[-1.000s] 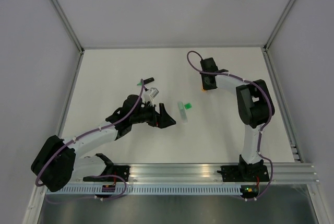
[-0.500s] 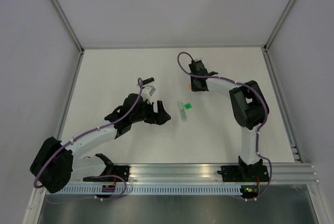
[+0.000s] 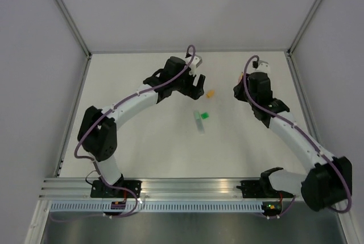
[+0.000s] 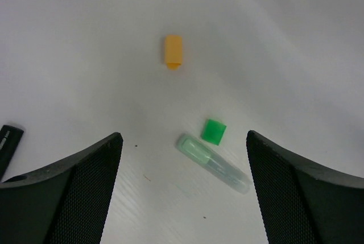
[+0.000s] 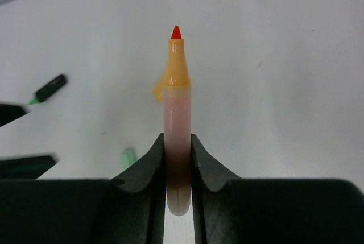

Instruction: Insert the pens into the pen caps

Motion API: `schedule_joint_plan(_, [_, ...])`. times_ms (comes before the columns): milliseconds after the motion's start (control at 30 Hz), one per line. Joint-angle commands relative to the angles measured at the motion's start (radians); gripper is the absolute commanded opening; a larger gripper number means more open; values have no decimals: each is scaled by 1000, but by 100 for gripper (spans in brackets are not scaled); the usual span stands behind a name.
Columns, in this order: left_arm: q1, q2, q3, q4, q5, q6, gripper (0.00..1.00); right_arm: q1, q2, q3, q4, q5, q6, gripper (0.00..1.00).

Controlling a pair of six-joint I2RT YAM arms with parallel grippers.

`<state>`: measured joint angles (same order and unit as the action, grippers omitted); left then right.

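My right gripper (image 5: pixel 177 141) is shut on the pale pink barrel of the orange pen (image 5: pixel 177 104), whose red tip points away from the camera. The orange pen cap (image 4: pixel 173 50) lies on the table; from above the cap (image 3: pixel 210 93) sits between the two grippers. My left gripper (image 4: pixel 183 141) hangs open above a green cap (image 4: pixel 214 131) and the pale green pen (image 4: pixel 211 161), holding nothing. A black pen with a green end (image 5: pixel 48 89) lies further left.
The white table (image 3: pixel 142 141) is walled on the left, back and right. In the overhead view the left gripper (image 3: pixel 199 87) and right gripper (image 3: pixel 238 91) face each other at the back middle, a short gap apart.
The left arm has swung from the near left up to the back middle. The right arm has changed pose and drawn its gripper right. The orange cap now lies uncovered.
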<state>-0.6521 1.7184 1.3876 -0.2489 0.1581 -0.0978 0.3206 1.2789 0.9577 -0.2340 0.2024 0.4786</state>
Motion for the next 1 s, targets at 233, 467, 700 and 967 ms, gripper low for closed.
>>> schedule_joint_plan(233, [2, 378, 456, -273, -25, 253, 87, 12, -502, -220, 101, -224, 25, 0])
schedule_joint_plan(467, [0, 516, 533, -188, -12, 156, 83, 12, -612, -287, 171, -282, 40, 0])
schedule_joint_plan(700, [-4, 635, 591, -141, -75, 17, 78, 12, -628, -293, 167, -308, 26, 0])
schedule_joint_plan(967, [-24, 688, 646, -130, -107, -3, 78, 12, -661, -303, 163, -304, 22, 0])
